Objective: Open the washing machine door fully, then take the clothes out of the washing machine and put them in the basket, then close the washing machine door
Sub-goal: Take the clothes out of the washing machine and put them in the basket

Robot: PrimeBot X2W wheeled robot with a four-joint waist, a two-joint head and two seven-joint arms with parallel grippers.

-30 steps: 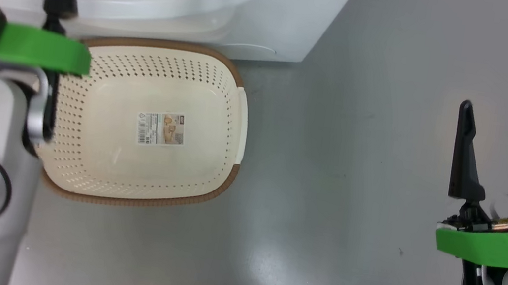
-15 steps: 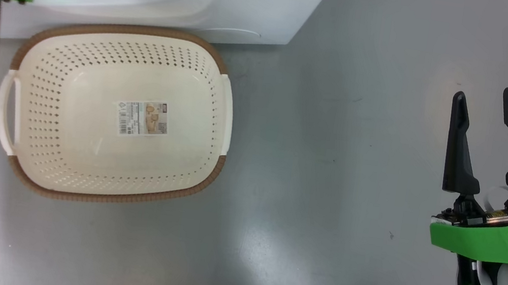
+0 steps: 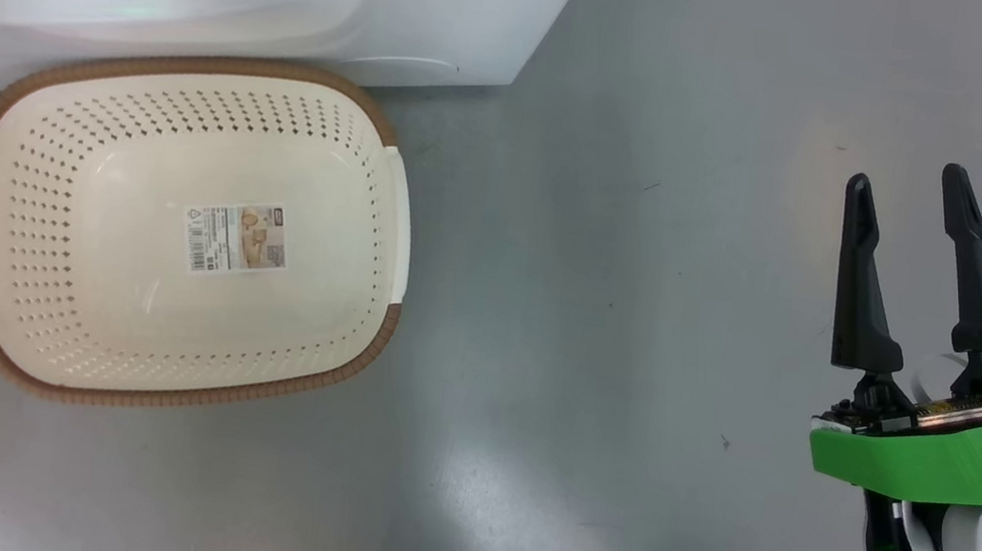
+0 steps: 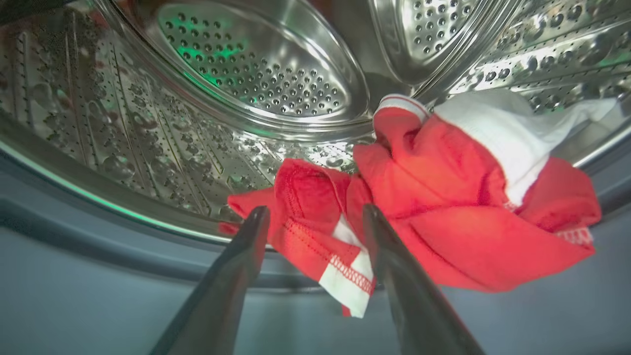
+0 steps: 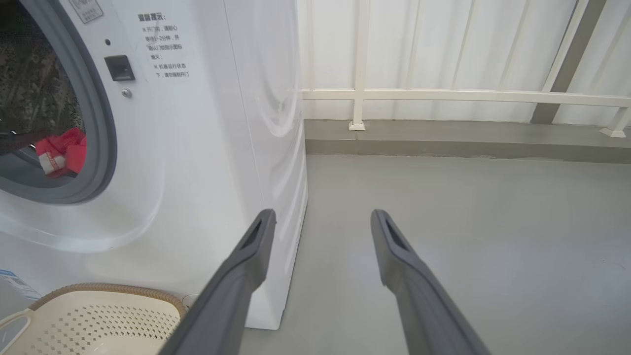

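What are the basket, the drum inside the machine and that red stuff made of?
Basket: looks like cream plastic, punched with holes, brown woven-look rim. Drum: shiny perforated metal, probably steel, mirroring light. Red clothes: soft stitched fabric, creased, with white panels.

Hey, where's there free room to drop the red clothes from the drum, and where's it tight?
The cream perforated plastic basket holds only its label sticker, so its floor is free. The grey floor between basket and open right claw is bare too. Tight spot: the basket's back rim sits close against the big white washing machine.
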